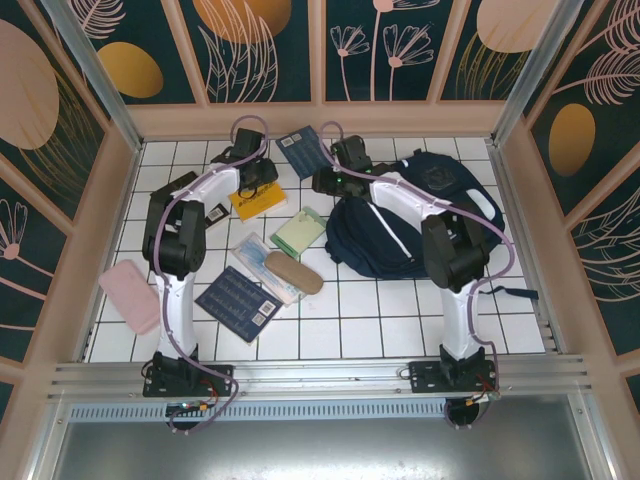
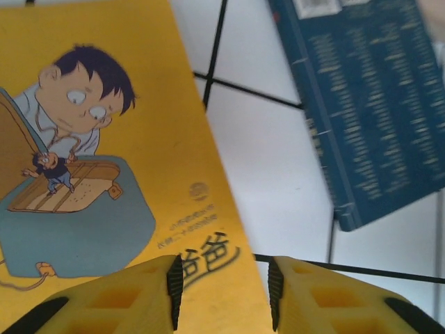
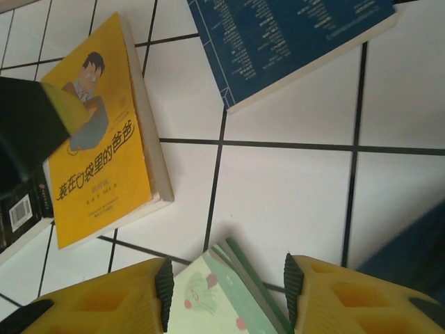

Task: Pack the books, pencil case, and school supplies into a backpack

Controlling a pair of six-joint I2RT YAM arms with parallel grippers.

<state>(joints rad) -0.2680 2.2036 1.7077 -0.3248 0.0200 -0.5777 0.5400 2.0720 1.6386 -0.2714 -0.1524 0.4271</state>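
Note:
The yellow cartoon book (image 2: 104, 174) lies flat at the back left, beside a black book (image 3: 19, 212). My left gripper (image 2: 224, 268) hangs open over its corner: one pad is above the cover, the other above bare tile. One navy book (image 1: 300, 150) lies behind it and another (image 1: 238, 300) lies near the front. My right gripper (image 3: 224, 271) is open just above a corner of the pale green flat box (image 3: 208, 299). The clear packet (image 1: 265, 262) lies left of centre. The navy backpack (image 1: 420, 220) sits at the right.
A brown oblong case (image 1: 294, 272) lies beside the packet and a pink pouch (image 1: 130, 295) lies at the front left; I cannot tell which is the pencil case. Wooden walls (image 1: 520, 200) enclose the white tiled table (image 1: 380, 310). My grippers (image 1: 255, 185) (image 1: 322, 183) are close together.

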